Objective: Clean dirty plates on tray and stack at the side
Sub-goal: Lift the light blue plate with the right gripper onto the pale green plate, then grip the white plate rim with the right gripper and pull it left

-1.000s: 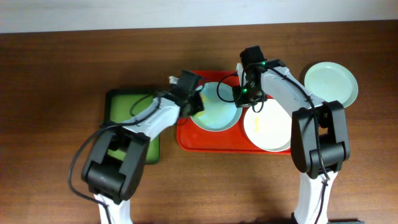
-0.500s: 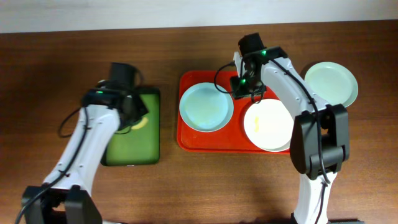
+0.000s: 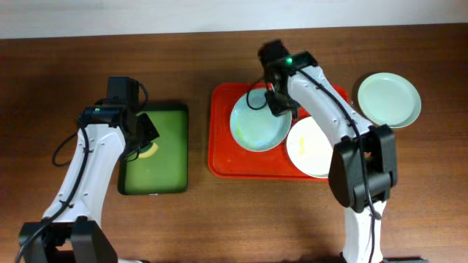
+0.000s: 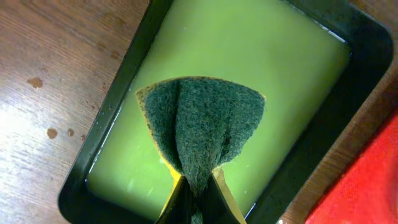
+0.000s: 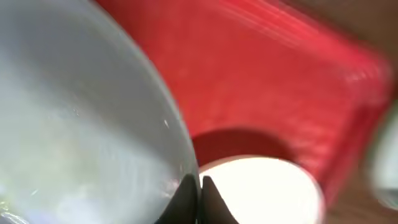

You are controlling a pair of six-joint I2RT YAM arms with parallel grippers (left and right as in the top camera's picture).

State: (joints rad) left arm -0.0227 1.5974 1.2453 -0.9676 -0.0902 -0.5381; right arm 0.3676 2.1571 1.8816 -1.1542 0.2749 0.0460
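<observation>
Two grippers, both clamped on something. The left gripper (image 4: 196,190) has its jaws pressed together on a sponge (image 4: 199,130). The dark green scouring face is toward the wrist camera, and yellow foam shows at the pinch. The sponge is bent into a fan shape over the green tray (image 4: 298,93), above its far half. It is held clear of the tray floor. The green tray has a dark rim and sits on the brown table (image 3: 219,219), left of the red tray (image 3: 223,157), with a strip of wood between them. There are a few small wet spots on the wood by the green tray.

The right gripper (image 5: 199,190) is closed on the far right rim of a mint plate (image 3: 257,126), fingers thin around its edge. That plate is over the left half of the red tray, and its right edge overlaps the white plate (image 3: 314,150) from overhead. It's lifted a little. The white plate lies in the tray's near right part with a faint yellow smear. A second mint plate (image 3: 389,100) is off the tray, on the table at far right.
</observation>
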